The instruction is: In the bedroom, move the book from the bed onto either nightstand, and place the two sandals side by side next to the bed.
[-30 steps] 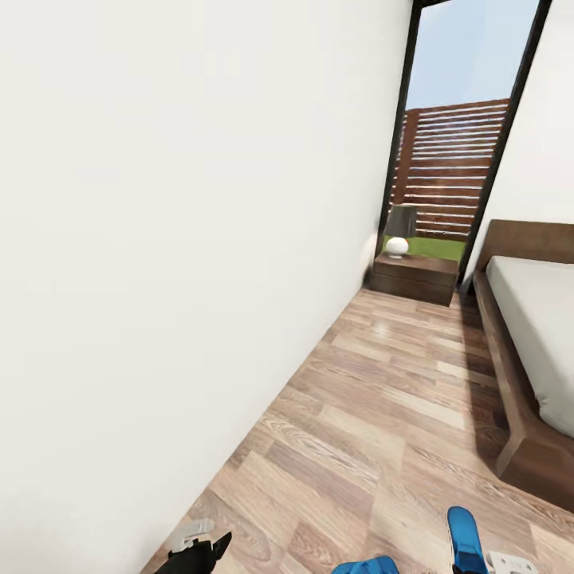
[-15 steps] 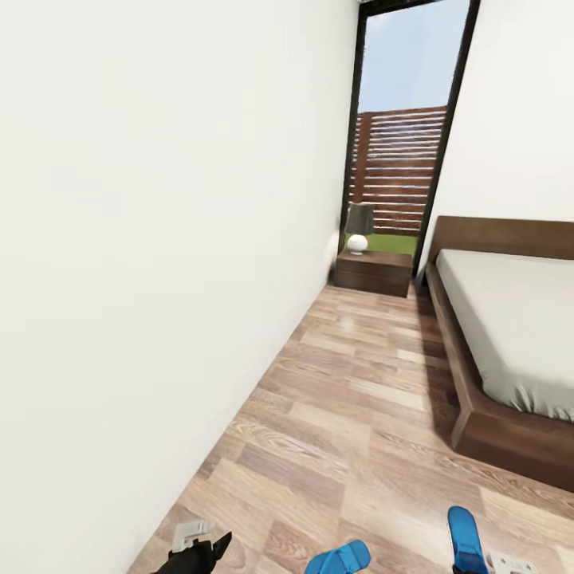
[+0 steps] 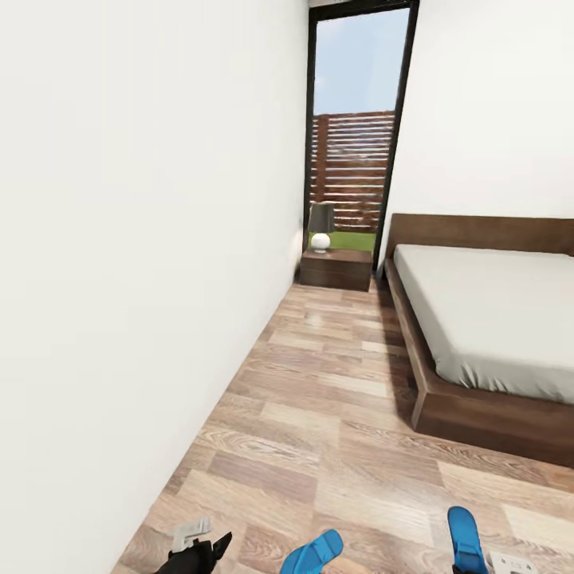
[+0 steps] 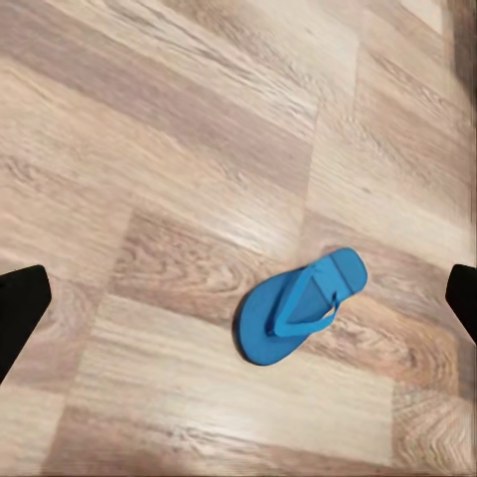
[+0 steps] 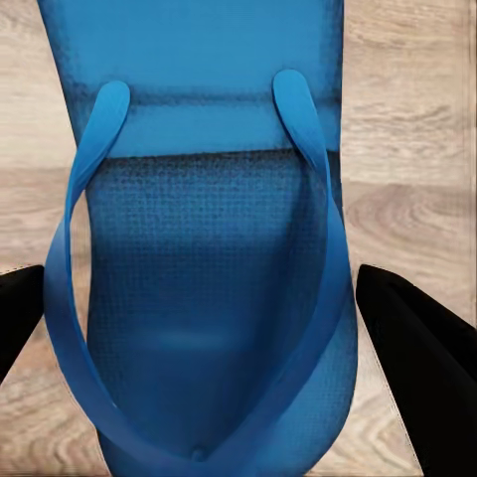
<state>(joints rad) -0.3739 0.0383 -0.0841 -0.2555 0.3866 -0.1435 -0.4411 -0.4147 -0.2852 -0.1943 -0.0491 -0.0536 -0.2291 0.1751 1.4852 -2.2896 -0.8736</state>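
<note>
The head view looks down a strip of wood-plank floor [image 3: 335, 414] between a white wall [image 3: 135, 263] at 9 o'clock and the bed [image 3: 486, 335] at 3 o'clock, its grey mattress bare where it can be seen on a dark brown frame with a flat headboard. At 12 o'clock a tall dark-framed window [image 3: 355, 135] shows a slatted fence and grass, and just below it a nightstand [image 3: 336, 269] stands in the corner between wall and bed, carrying a small lamp [image 3: 320, 227] with a dark shade and white round base. At 6 o'clock one blue sandal [image 3: 312, 552] lies flat on the planks, well apart from the bed; the left wrist view shows this sandal [image 4: 298, 306] strap-up, between the dark tips of the left gripper [image 4: 238, 308], whose jaws stand wide and hold nothing. A second sandal [image 3: 465, 538] shows at 5 o'clock, just above the right gripper [image 3: 493, 568]. In the right wrist view that sandal [image 5: 204, 258] sits close between the right gripper's [image 5: 219, 318] dark fingers [image 5: 417, 348], which flank its sides; whether they press on it I cannot tell.
</note>
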